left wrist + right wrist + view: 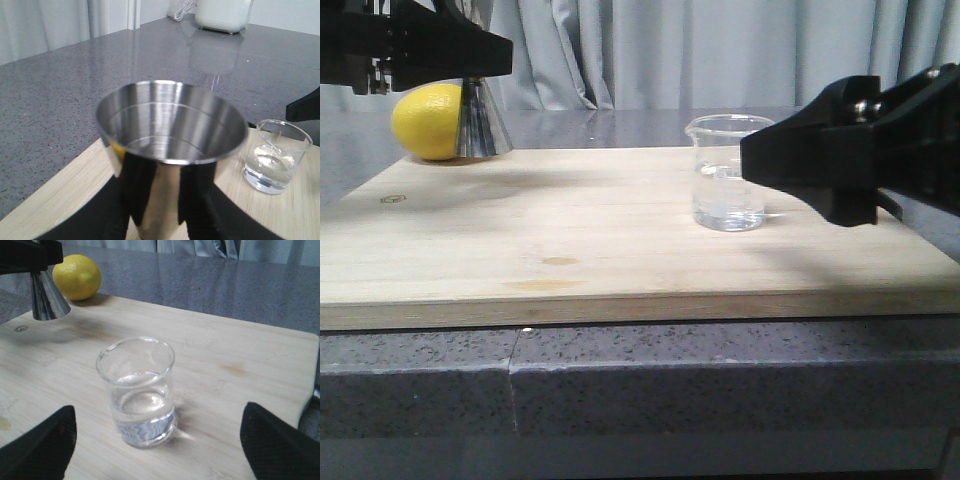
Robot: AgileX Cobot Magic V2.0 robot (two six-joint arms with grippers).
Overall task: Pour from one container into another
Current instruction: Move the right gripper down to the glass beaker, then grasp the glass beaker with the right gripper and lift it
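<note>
The steel jigger (167, 145) hangs upright over the far left of the wooden board (620, 250), its open cup empty. My left gripper (165, 200) is shut on its narrow waist, a black finger (145, 185) on each side. From the front its lower cone (482, 125) shows under the left gripper (470, 70), and part of its upper cone above it. The clear glass beaker (728, 172) stands right of centre, about a third full of clear liquid. My right gripper (159, 412) is open just short of the beaker (140, 390), its fingers (40, 447) wide on either side and not touching it.
A yellow lemon (425, 122) lies at the board's far left corner, right behind the jigger. Around the board is a grey speckled counter (720, 370), with grey curtains behind. A white appliance (222, 15) stands far off on the counter.
</note>
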